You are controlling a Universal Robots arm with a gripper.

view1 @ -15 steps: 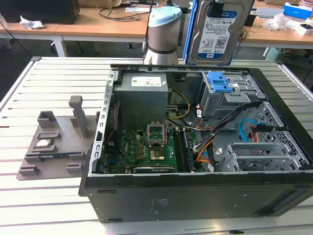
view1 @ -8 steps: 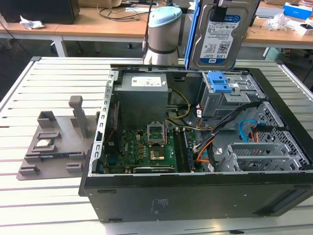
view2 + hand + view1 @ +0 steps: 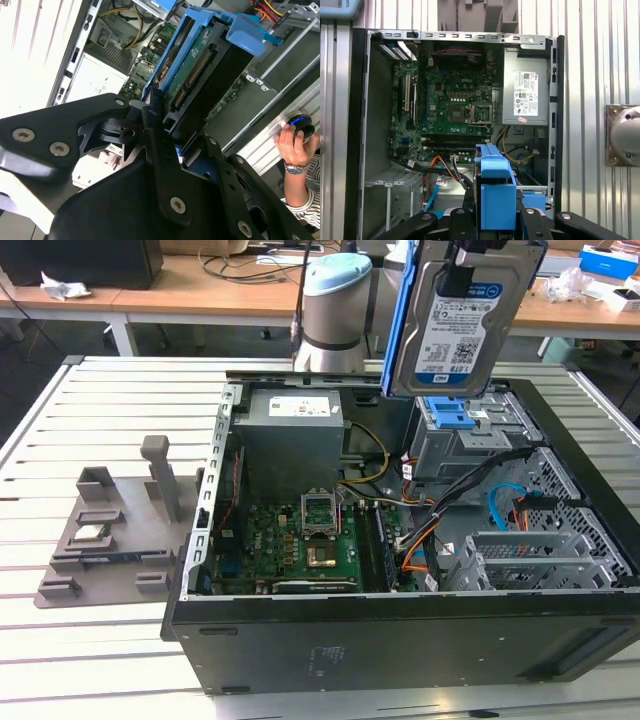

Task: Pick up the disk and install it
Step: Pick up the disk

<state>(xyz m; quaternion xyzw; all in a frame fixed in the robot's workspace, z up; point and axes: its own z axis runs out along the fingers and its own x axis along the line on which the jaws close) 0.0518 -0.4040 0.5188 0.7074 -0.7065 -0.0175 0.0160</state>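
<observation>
The single disk (image 3: pixel 455 325) is a flat silver-grey metal drive with a white-and-blue label and a bright blue plastic frame along its edges. It hangs upright in the air above the drive-bay end of the one open computer case (image 3: pixel 400 640). The gripper (image 3: pixel 172 127) has its black fingers pinched against the disk's framed sides. The case holds one motherboard (image 3: pixel 290 540) and one grey power supply (image 3: pixel 295 425), and one grey fixture (image 3: pixel 100 540) carrying one small square chip (image 3: pixel 92 533) lies on the slatted table (image 3: pixel 100 660) at the exterior view's left.
</observation>
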